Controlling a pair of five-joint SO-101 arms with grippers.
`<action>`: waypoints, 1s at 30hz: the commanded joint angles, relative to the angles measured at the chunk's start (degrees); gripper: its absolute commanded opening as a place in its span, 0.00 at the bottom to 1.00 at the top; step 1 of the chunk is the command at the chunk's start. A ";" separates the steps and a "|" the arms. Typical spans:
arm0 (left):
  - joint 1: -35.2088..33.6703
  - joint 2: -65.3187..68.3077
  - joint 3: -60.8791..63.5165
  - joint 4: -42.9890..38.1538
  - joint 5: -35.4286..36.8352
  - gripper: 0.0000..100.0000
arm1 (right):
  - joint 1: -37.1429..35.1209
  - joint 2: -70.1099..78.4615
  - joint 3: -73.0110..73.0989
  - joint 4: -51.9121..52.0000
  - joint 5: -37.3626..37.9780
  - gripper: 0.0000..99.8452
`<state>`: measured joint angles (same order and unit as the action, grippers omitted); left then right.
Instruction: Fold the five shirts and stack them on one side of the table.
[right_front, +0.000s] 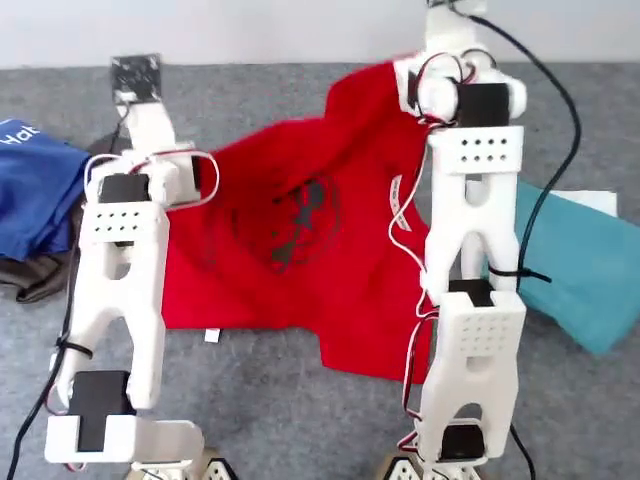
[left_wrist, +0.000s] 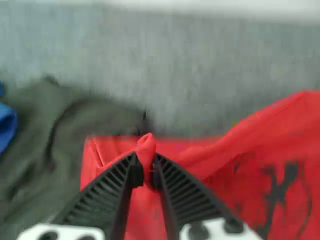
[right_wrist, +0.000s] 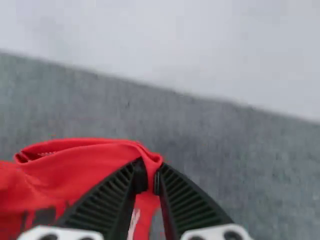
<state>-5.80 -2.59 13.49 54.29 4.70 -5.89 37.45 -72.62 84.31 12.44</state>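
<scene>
A red shirt (right_front: 300, 250) with a dark print lies spread across the middle of the grey table. My left gripper (left_wrist: 145, 167) is shut on a pinch of its red cloth (left_wrist: 146, 145) at the shirt's left edge, near a dark grey garment (left_wrist: 45, 135). At the far side of the table my right gripper (right_wrist: 146, 176) is shut on another edge of the red shirt (right_wrist: 75, 165), lifted off the surface. In the high view the left arm (right_front: 125, 230) stands over the shirt's left side and the right arm (right_front: 475, 150) over its far right corner.
A blue shirt (right_front: 35, 185) lies on a dark garment (right_front: 40, 275) at the left edge. A teal shirt (right_front: 580, 265) with something white under it lies at the right. Bare grey table (right_front: 270, 420) runs along the front between the arm bases.
</scene>
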 joint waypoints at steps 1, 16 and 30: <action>0.00 -3.25 0.04 7.21 -3.96 0.01 | -0.84 -0.84 -4.92 13.05 5.36 0.01; -7.30 -15.38 31.60 -6.33 -6.42 0.01 | -1.19 -16.84 27.87 18.42 17.23 0.01; -9.76 -15.38 36.70 -8.70 -9.76 0.01 | 3.38 -39.08 62.68 16.84 28.75 0.01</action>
<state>-13.80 -16.22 50.42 46.73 -4.62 -2.29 6.15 -17.23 100.48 38.46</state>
